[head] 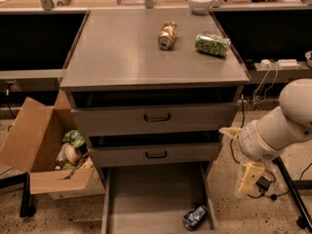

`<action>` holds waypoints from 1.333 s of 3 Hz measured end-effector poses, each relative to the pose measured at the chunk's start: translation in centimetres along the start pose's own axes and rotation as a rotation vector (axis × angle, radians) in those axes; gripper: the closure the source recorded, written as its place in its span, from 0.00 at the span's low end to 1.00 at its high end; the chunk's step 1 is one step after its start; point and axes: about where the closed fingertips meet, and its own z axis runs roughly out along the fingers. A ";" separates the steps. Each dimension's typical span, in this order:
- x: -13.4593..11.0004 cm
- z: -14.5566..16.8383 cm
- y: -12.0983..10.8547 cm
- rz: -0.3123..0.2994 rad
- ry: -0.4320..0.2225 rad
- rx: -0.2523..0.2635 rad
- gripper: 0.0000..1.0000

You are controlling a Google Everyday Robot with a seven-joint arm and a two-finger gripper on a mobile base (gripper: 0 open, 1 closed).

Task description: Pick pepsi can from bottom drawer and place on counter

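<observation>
The pepsi can [195, 217], dark blue, lies on its side in the front right corner of the open bottom drawer [146, 199]. The counter [122, 52] is the grey top of the drawer cabinet. My gripper [240, 156] hangs off the white arm to the right of the cabinet, level with the lower handled drawer. It is above and to the right of the can and apart from it. Its two pale fingers stand wide apart and hold nothing.
A gold-brown can [167, 34] and a green patterned can [212, 44] lie on the counter's far right part. A white bowl [200, 2] stands on the counter's back right corner. An open cardboard box [41, 150] with items sits on the floor left. Cables and a black stand leg [292, 189] are right.
</observation>
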 end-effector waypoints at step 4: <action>9.6 17.1 1.4 -0.032 -0.105 -0.192 0.00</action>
